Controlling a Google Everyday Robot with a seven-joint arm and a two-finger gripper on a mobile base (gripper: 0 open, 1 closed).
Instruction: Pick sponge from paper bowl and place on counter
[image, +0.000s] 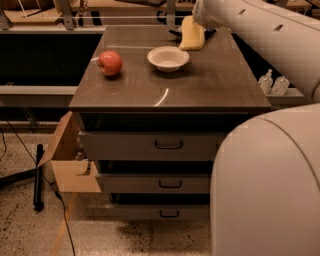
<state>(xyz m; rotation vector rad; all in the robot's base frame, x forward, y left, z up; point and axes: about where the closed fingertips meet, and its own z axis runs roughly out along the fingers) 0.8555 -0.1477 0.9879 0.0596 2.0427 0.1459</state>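
Camera view, only one:

- Pick looks done. The sponge (191, 36) is out of the paper bowl (168, 59) and sits in the hand (194, 31) at the far edge of the tabletop (200, 85), just far-right of the bowl.
- Hand is closed on the sponge, with a dark snack bag on the tabletop behind showing at both its sides. The sponge hangs tilted, long side roughly upright.
- Can't tell if the sponge's lower end is touching the tabletop or just above it.
- The bowl is empty and upright, mid-tabletop towards the far side.
- Left to do: lower the sponge onto bare tabletop, let go, pull the arm (260, 30) back.

Surroundings:

- A red apple (110, 63) is left of the bowl and well apart from the sponge. It's not in the way.
- The right half of the tabletop, near the hand, has the dark snack bag on it at the far edge, so I judge the drop spot less easy.
- Three drawers (169, 145) sit below, the lower ones partly out.
- An open cardboard box (67, 170) is on the floor at left, with a dark cable (15, 142) beside it.
- Two small bottles (272, 82) are on a ledge at right.
- The robot's body (265, 190) fills the near right.

Risk: the bowl is close, so a leftward drift could nudge it.
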